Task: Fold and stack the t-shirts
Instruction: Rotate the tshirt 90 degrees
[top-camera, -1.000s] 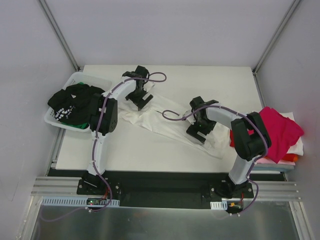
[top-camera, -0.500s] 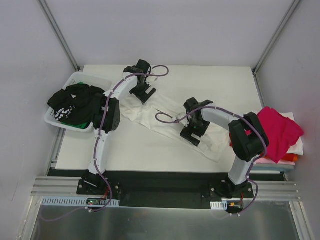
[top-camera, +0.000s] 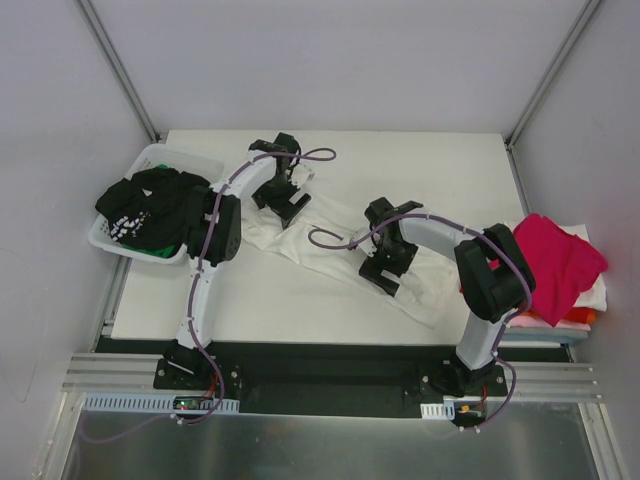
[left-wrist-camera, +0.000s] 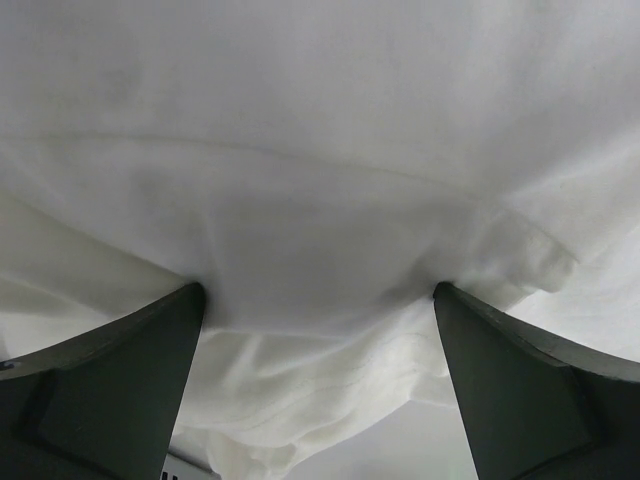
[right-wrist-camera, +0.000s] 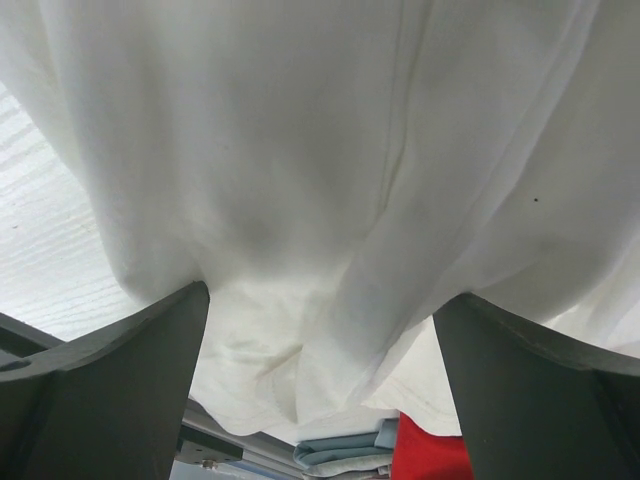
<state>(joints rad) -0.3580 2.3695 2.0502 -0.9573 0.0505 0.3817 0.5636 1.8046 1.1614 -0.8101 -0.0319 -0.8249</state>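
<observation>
Right fingers (top-camera: 388, 272) now sit nearer the left arm and closer to the front edge of the table (top-camera: 450, 170) than 1 second ago. Left fingers (top-camera: 284, 208) have made a short trip toward the far edge and come back almost to their former place.

Top view: 1 white t-shirt (top-camera: 305, 248) lies as a long crumpled band running diagonally across the middle of the table, from its far-left end under the left fingers to its near-right end beyond the right fingers. Both arms reach down onto it, well apart from each other.

Left wrist view: the 2 dark fingers stand spread wide, released, with white cloth (left-wrist-camera: 320, 200) sagging in folds across the gap and lying against both tips.

Right wrist view: the same arrangement, the fingers wide apart and not clenched, with a seamed fold of the shirt (right-wrist-camera: 330, 180) hanging between them. Bare table shows at the left edge, and a strip of red cloth (right-wrist-camera: 432, 450) at the bottom.

At the left edge of the table a white basket (top-camera: 150, 158) holds 1 black t-shirt (top-camera: 150, 195) with white print, heaped above its rim. At the right edge 1 magenta t-shirt (top-camera: 560, 258) tops a stack in which red, orange and white layers show beneath.
</observation>
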